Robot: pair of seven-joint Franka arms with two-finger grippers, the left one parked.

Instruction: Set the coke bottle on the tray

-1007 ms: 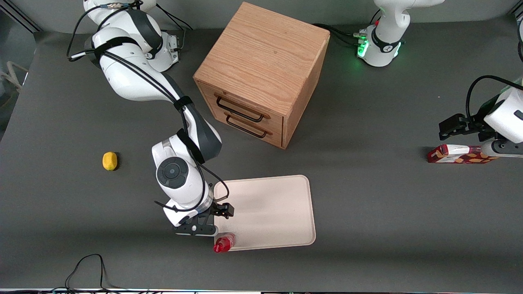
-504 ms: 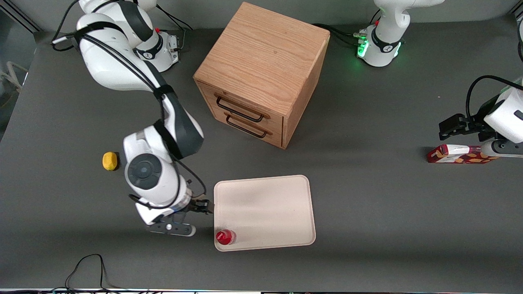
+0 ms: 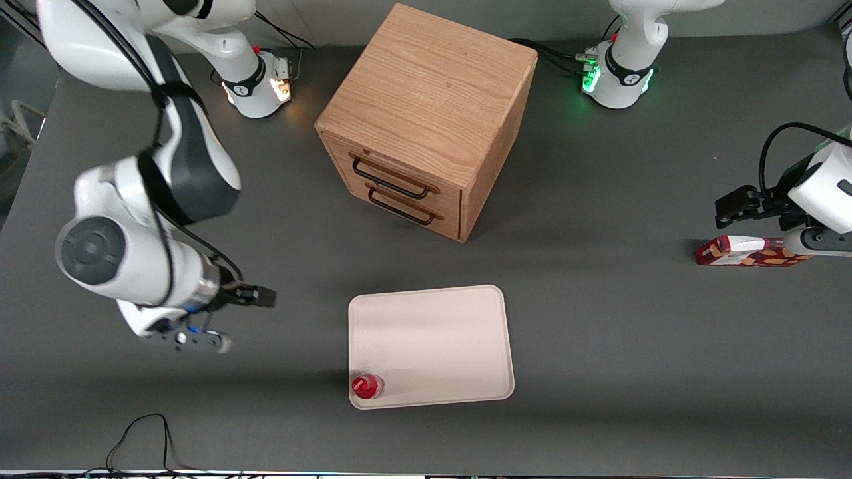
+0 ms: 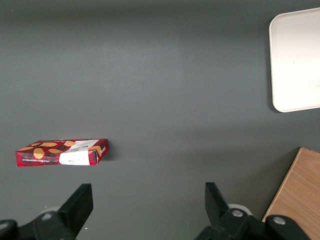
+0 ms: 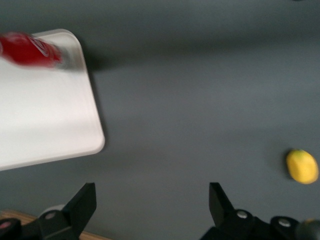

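I am seeing the small red coke bottle with its red cap (image 3: 367, 386) standing upright on the large cream-white rectangular tray (image 3: 432, 339), tucked into the tray's 7 o'clock corner. My right arm's pincer (image 3: 229, 319) is hanging above the bare dark grey counter (image 3: 599, 332), well apart from the tray, toward the working arm's end. Its fingers (image 5: 82, 200) are spread wide and gripping nothing. A yellow lemon-shaped piece (image 5: 302, 166) is lying on the counter near it.
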